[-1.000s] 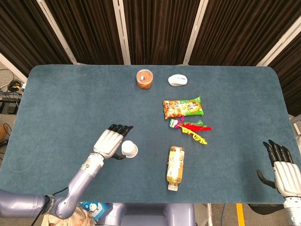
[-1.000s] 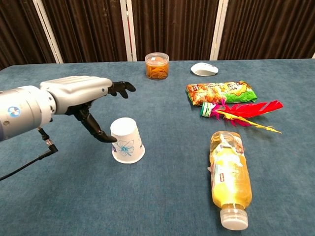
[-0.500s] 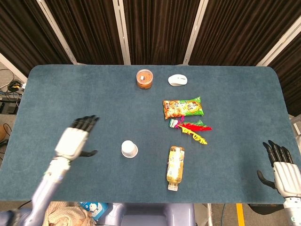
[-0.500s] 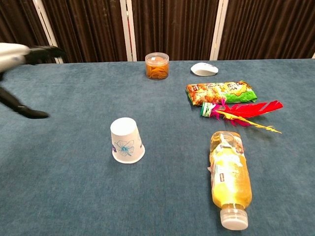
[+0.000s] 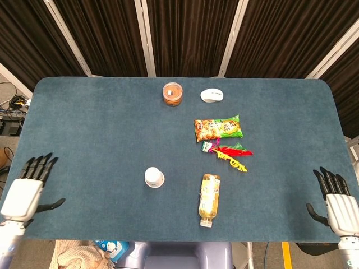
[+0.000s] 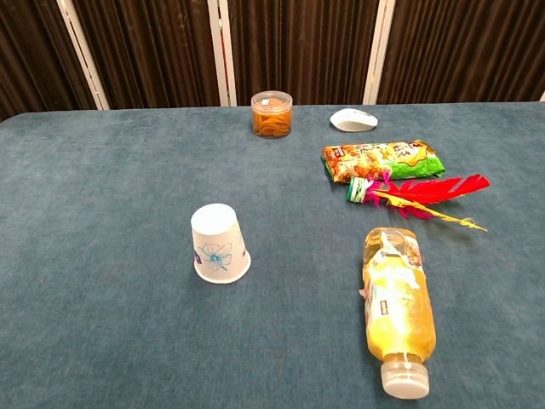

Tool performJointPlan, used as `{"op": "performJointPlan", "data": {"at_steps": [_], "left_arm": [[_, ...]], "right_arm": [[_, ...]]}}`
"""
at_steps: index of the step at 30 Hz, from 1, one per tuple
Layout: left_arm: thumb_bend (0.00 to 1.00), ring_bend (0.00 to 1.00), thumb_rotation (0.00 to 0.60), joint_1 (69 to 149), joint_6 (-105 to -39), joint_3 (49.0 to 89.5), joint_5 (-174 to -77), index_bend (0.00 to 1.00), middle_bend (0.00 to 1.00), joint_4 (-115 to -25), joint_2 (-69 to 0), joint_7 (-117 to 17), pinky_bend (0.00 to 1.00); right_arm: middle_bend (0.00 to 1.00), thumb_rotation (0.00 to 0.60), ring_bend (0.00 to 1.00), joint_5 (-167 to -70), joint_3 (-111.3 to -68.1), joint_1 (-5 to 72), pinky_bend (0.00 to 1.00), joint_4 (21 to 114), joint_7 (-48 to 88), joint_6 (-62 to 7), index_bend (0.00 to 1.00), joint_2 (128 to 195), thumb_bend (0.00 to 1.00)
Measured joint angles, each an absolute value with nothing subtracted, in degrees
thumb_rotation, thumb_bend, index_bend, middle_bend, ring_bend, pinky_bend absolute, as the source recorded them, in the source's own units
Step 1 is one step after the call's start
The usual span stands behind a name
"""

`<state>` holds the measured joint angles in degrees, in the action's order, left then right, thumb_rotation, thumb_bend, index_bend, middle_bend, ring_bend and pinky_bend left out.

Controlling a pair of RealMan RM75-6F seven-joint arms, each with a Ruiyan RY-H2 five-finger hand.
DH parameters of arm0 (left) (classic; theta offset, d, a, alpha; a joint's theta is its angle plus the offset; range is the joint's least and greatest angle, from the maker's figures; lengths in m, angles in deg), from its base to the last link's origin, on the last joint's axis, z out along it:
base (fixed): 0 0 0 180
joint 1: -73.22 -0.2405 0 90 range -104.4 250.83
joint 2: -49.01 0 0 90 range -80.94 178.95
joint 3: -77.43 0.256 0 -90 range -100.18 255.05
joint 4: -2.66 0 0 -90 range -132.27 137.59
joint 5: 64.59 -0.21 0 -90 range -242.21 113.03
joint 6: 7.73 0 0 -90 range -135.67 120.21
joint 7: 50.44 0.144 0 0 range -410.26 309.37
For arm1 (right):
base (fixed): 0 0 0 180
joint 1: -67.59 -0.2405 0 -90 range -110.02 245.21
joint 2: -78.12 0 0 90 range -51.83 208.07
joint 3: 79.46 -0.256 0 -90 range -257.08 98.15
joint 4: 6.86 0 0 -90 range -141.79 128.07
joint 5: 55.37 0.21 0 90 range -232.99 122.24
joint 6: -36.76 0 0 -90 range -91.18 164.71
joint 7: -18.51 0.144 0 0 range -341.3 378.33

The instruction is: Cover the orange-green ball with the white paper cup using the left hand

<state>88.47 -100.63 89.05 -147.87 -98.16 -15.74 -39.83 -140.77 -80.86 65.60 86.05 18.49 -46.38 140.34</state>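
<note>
The white paper cup (image 5: 153, 177) (image 6: 220, 244) stands upside down on the blue table, a blue flower print on its side. No orange-green ball shows in either view. My left hand (image 5: 25, 191) sits at the table's front left corner, far left of the cup, fingers spread and empty. My right hand (image 5: 337, 204) rests at the front right corner, also spread and holding nothing. Neither hand appears in the chest view.
A yellow drink bottle (image 5: 209, 199) (image 6: 396, 305) lies on its side right of the cup. Beyond it are a feather shuttlecock (image 5: 227, 151), a snack bag (image 5: 218, 128), a white mouse (image 5: 212, 96) and a clear jar (image 5: 173, 93) of orange contents.
My left hand has let go of the upturned cup and drawn back leftward to the table's front left corner, leaving the chest view. The cup stays put. The right hand is unmoved.
</note>
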Motion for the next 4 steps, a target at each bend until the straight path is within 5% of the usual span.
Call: {"op": "performJointPlan", "data": {"at_steps": [4], "left_arm": [[0.08,0.00,0.600,87.0,-99.9,88.8,-147.1,0.00,0.00,-96.5,-15.7,-41.1,0.03]], "right_arm": [[0.00,0.600,0.00,-141.0,-80.7,65.6,0.03,86.0,18.4,-46.4,0.00,140.4,0.35]]}}
